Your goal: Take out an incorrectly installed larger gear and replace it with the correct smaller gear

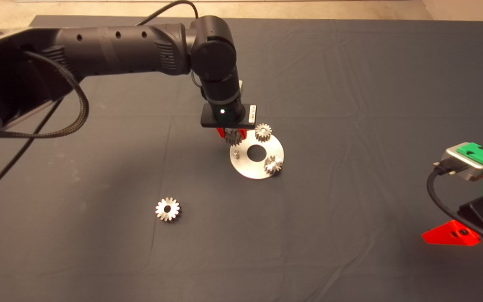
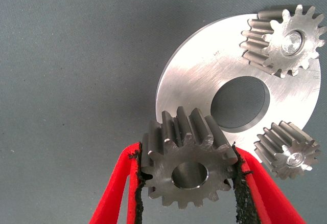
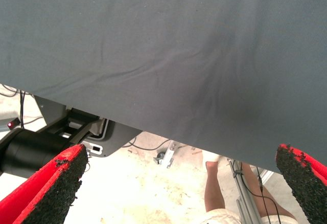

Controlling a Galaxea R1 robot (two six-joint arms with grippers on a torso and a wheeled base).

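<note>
My left gripper (image 1: pixel 232 135) hangs over the far-left rim of the round silver plate (image 1: pixel 256 167) and is shut on the smaller gear (image 2: pixel 186 170), a dull grey toothed wheel held between the red fingers (image 2: pixel 115 193). Below it on the plate a bare short peg (image 1: pixel 236 154) stands free. Two more small gears (image 1: pixel 263 132) (image 1: pixel 273 165) sit on the plate, seen also in the left wrist view as gears (image 2: pixel 283 40) (image 2: pixel 287 150). The larger gear (image 1: pixel 167 209), bright silver with a wide hole, lies flat on the mat to the front left. My right gripper (image 3: pixel 179 168) waits open at the lower right.
The plate (image 2: pixel 194 81) has a big round centre hole (image 1: pixel 257 153). The left arm's black cable (image 1: pixel 69 121) loops over the mat's left side. Beyond the mat's edge, the right wrist view shows floor, a metal frame and a person's leg (image 3: pixel 214 188).
</note>
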